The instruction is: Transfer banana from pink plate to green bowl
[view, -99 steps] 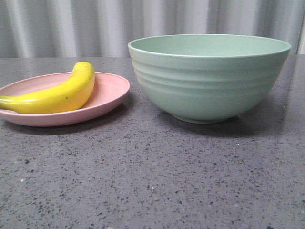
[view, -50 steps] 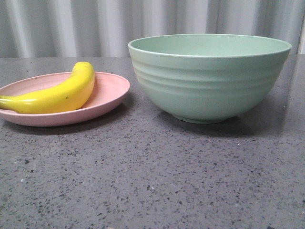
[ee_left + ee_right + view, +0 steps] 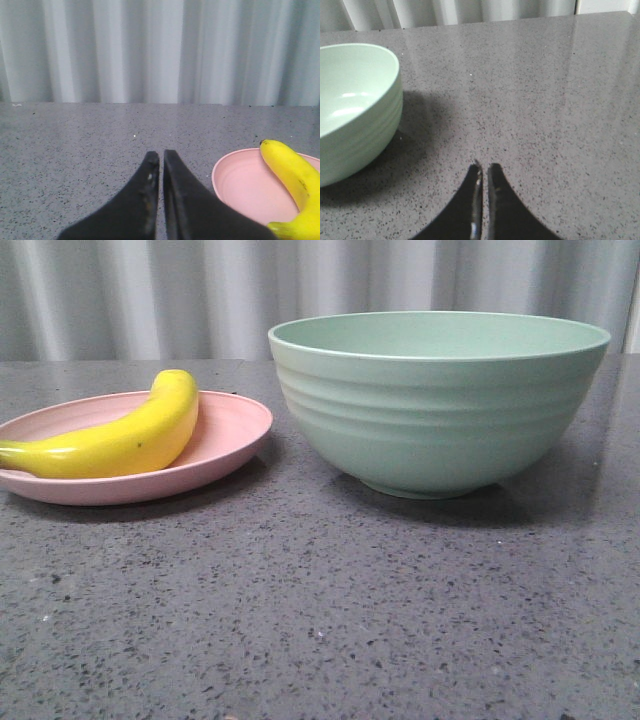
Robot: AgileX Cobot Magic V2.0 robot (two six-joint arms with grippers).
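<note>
Nearest, the left gripper (image 3: 161,157) and right gripper (image 3: 484,170) hover clenched and empty. Beyond, at 9 o'clock, the banana (image 3: 120,435) lies on the plate (image 3: 235,430); the bowl (image 3: 440,410) sits at 3 o'clock. Transfer unstarted: the left jaws likely must part, then reach.

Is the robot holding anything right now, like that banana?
No, nothing is held. Both the left gripper and the right gripper have their fingers closed together on nothing, above the table. The banana lies untouched on the pink plate.

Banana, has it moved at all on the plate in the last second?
No. The banana lies in the same spot on the plate, equally far from the bowl.
</note>
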